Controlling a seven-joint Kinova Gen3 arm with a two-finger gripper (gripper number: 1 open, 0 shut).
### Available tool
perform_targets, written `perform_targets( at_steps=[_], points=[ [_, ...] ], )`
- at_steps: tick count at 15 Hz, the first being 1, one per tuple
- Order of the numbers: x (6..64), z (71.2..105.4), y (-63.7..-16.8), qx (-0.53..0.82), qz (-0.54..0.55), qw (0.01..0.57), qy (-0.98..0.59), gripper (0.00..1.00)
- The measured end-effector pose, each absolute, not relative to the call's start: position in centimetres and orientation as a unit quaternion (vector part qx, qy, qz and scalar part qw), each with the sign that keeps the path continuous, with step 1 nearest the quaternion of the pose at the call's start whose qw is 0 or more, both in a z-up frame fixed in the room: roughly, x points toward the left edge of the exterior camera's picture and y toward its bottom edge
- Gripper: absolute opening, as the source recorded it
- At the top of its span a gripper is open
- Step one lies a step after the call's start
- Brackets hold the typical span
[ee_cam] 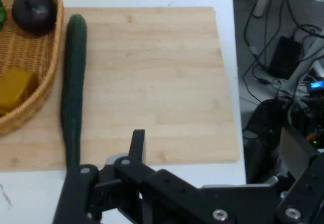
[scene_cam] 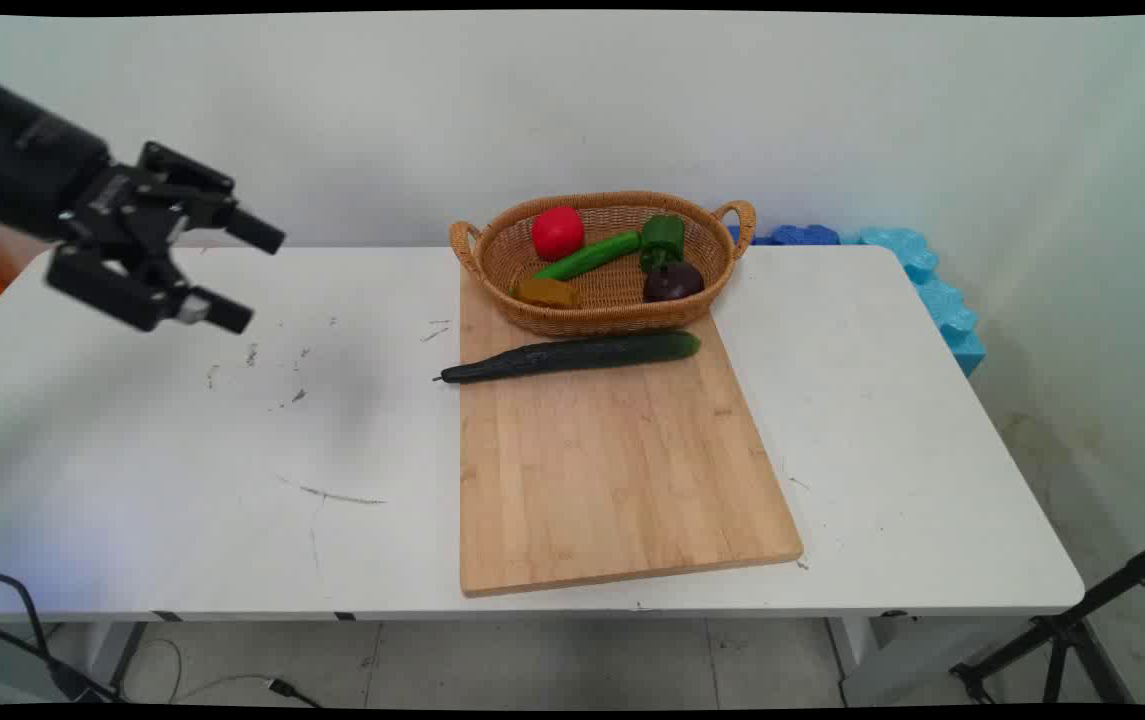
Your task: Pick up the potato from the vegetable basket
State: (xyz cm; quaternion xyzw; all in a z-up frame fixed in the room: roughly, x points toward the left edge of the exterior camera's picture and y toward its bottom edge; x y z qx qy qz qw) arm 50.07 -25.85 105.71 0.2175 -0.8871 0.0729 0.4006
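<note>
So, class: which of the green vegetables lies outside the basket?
The long dark cucumber: it lies on the cutting board beside the basket, while the other green ones sit inside.

Blue foam pieces (scene_cam: 917, 270) behind table's (scene_cam: 182, 480) far right corner; black tripod (scene_cam: 1082, 625) on floor.

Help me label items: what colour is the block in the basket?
Mustard yellow block, clearest in hand view.

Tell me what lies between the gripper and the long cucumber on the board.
Nothing but bare white table, scuffed with a few dark marks. The main view shows the gripper, open and empty, raised over the table's left end, and the cucumber across the cutting board's far end.
</note>
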Motion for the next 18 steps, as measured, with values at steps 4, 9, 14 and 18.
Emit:
perform_targets(
  at_steps=[4, 9, 14, 18],
  points=[
    [46.6, 106.3, -29.1, 0.235, 0.084, 0.389, -0.887, 1.0],
    [41.1, 106.4, -35.3, 0.269, 0.105, 0.37, -0.883, 1.0],
    [36.2, 104.3, -43.0, 0.292, 0.134, 0.327, -0.889, 1.0],
    [34.1, 101.7, -47.8, 0.295, 0.151, 0.29, -0.898, 1.0]
  ],
)
